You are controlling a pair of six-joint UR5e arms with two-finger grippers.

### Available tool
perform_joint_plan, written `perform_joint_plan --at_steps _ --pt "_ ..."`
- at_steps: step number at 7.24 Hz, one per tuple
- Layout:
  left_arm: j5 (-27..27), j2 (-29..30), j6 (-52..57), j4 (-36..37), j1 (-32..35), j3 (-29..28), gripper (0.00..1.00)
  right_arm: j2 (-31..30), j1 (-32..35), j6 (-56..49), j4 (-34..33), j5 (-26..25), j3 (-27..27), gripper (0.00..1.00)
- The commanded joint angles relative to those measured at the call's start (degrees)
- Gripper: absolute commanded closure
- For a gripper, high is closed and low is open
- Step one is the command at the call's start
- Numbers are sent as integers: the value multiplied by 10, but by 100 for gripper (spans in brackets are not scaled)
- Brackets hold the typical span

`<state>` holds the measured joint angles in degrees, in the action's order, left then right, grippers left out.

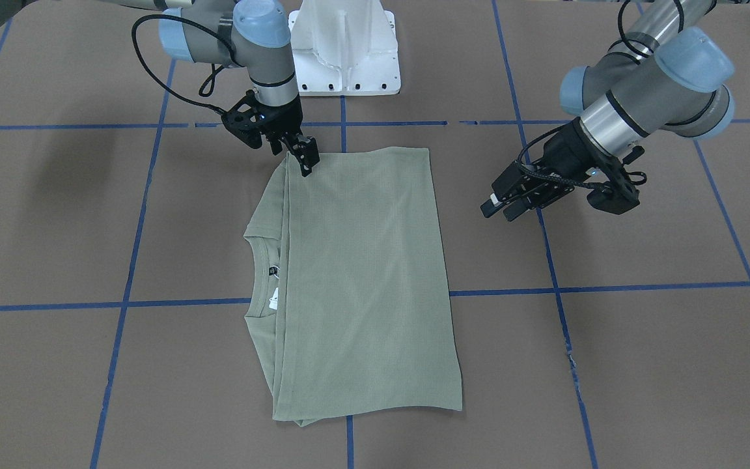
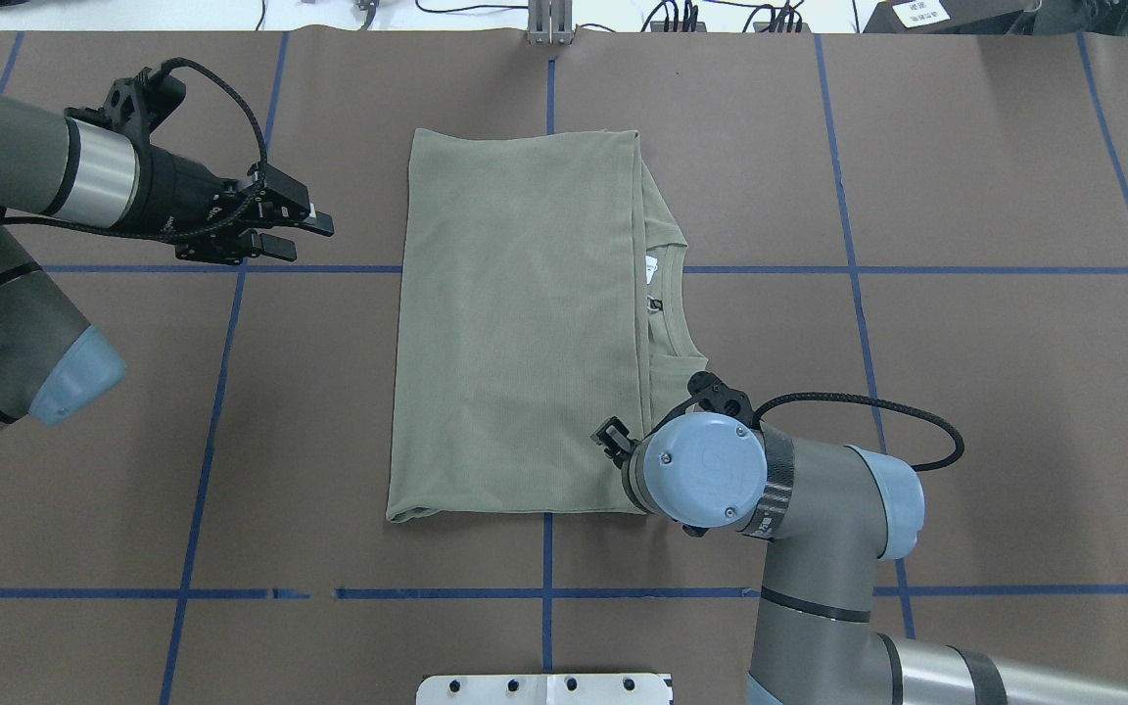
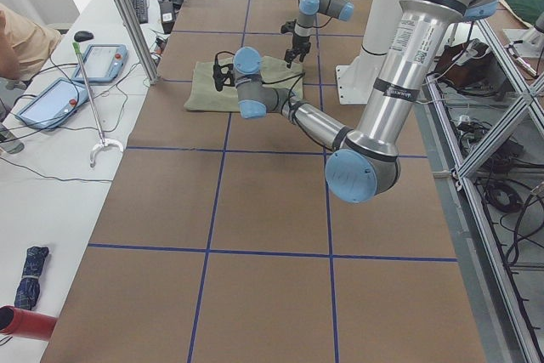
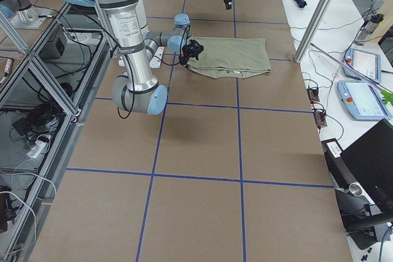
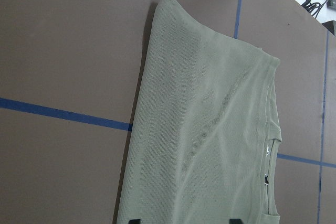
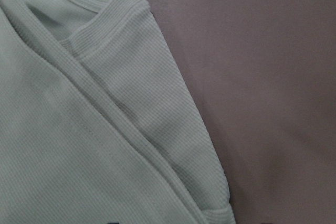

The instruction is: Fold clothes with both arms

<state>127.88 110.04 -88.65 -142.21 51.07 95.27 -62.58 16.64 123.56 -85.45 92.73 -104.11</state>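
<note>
The clothes are one sage-green shirt (image 1: 362, 280) lying flat on the brown table, folded into a long rectangle (image 2: 525, 333). Its round collar and white tag (image 1: 273, 296) peek out along one long edge. My right gripper (image 1: 305, 164) points down over the shirt's corner nearest the robot base, open; its wrist view shows layered folded edges (image 6: 131, 129) just below. My left gripper (image 1: 499, 207) hovers open beside the opposite long edge, apart from the cloth (image 5: 210, 129).
The white pedestal base (image 1: 346, 49) stands behind the shirt. Blue tape lines (image 2: 544, 592) grid the table. A side bench with tablets (image 3: 51, 99) and a metal post (image 3: 127, 19) runs along the far edge, with part of a person (image 3: 17, 40) there.
</note>
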Motion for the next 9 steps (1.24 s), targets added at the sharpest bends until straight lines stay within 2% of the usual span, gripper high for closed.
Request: perform_joint_plan --at_steps 1,2,3,4,9 --pt "0 0 0 0 0 0 36 -4 -2 1 0 -5 4 22" --pt "0 0 1 -1 0 1 36 -4 -2 1 0 -5 4 55" --pt "0 1 1 0 1 4 36 -10 -3 10 1 -5 4 68" --pt "0 0 1 0 1 5 36 -11 -3 12 0 -4 -1 100" --pt "-4 -1 -16 -1 -1 6 36 -10 10 7 0 6 -17 100"
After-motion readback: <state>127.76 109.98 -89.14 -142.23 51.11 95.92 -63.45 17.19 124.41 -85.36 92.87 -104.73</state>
